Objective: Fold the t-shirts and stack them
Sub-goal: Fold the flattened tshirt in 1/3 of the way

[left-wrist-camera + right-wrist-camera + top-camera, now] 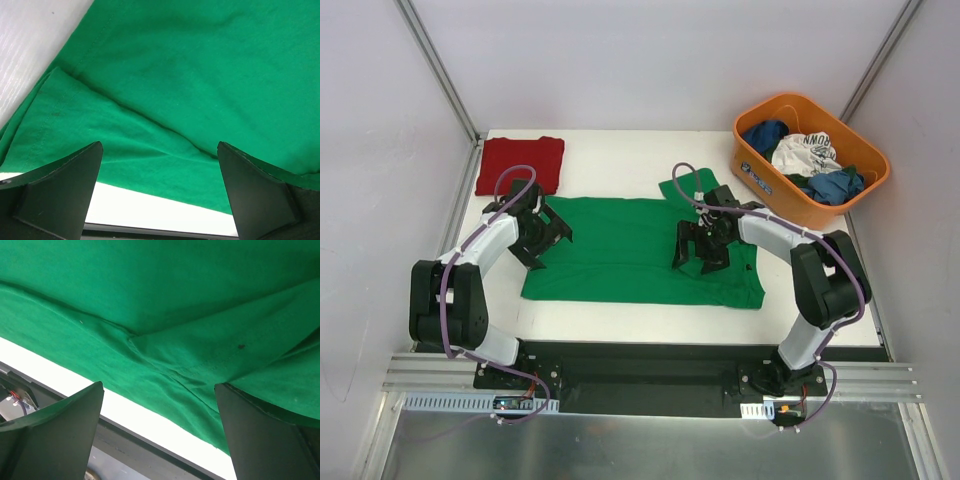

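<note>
Left gripper (548, 235) and right gripper (700, 252): jaws wide, holding nothing, low over the green t-shirt (620, 255), which lies partly folded at table centre. The dark red t-shirt (520, 163) lies folded at the far left corner. Judged outstanding: fold green, stack on red.

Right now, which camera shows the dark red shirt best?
The top external view: the dark red shirt lies in plain sight at the far left corner of the table. Both wrist views show none of it, only the green shirt close up.
</note>
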`<state>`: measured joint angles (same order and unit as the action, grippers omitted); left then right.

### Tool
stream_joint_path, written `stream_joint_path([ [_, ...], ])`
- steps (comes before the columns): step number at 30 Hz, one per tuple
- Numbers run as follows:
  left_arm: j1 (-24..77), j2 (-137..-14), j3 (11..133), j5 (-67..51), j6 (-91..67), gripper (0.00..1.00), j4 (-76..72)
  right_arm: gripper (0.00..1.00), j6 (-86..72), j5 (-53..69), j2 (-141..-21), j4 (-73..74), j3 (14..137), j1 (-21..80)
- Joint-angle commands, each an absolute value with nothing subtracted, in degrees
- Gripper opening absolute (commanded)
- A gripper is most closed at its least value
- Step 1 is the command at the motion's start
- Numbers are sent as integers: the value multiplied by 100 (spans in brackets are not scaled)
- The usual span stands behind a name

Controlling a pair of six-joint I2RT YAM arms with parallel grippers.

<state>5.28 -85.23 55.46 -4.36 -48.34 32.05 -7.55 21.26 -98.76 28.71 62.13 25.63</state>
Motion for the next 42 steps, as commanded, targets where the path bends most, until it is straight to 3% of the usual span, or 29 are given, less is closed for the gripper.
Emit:
stream_joint_path([
  [1, 562, -8552, 5704, -510, -4693, 99, 3138, 97, -888, 2004, -9914, 2549, 6363, 2637],
  [15, 562, -8306, 5511, -650, -4649, 99, 3129, 97, -1046, 1670, -10591, 1810, 8165, 2637],
  [21, 562, -8244, 5458, -694, -4597, 99, 3138, 97, -809, 1204, -9837, 2406, 7604, 2645],
  [29, 562, -8498, 5563, -852, -4535, 99, 3120, 97, -1028, 1274, -8930, 2489, 5890, 2690],
  [42, 554, -8956, 5186, -958, -4544, 100, 2892, 97, -1248, 1319, -9747, 1732, 6134, 2689],
])
